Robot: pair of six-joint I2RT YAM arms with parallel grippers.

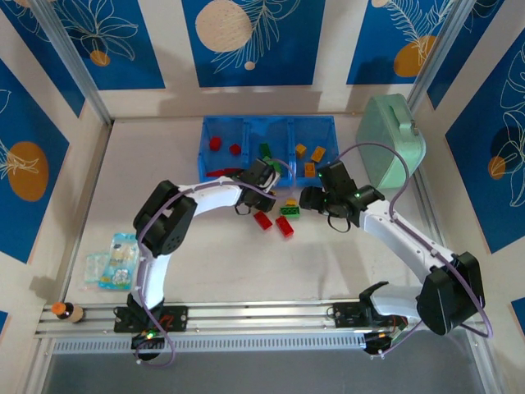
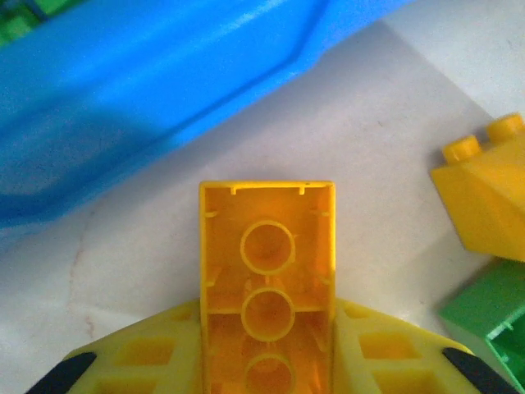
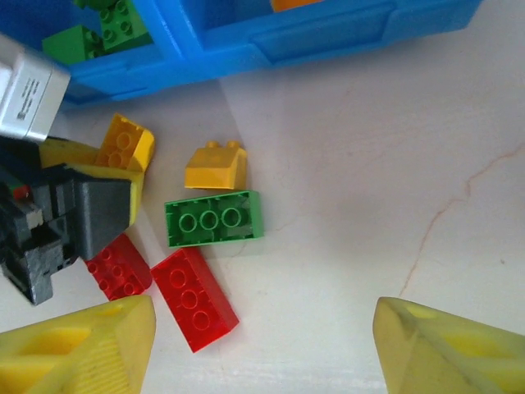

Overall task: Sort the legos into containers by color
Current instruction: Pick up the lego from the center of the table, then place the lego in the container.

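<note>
Sorting by color, clamped a yellow lego (image 2: 267,271) in left gripper (image 2: 267,361) jaws, part-filled tray (image 2: 123,98) just ahead; held right gripper (image 3: 267,353) jaws apart, with red legos (image 3: 194,298), green lego (image 3: 213,217), yellow wedge (image 3: 215,167) unsorted ahead

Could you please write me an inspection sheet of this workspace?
Surface: pale table, no spills seen.
Job's things: blue tray holds sorted bricks, one colour per compartment; two red bricks, green brick, sloped yellow brick loose before it.
Clutter: mint case right of tray; packets, small bottle near left.
Grippers: left gripper shut on long yellow brick; right gripper open.
Cables: purple cables loop along both arms.
Surroundings: leaf-print panels.
</note>
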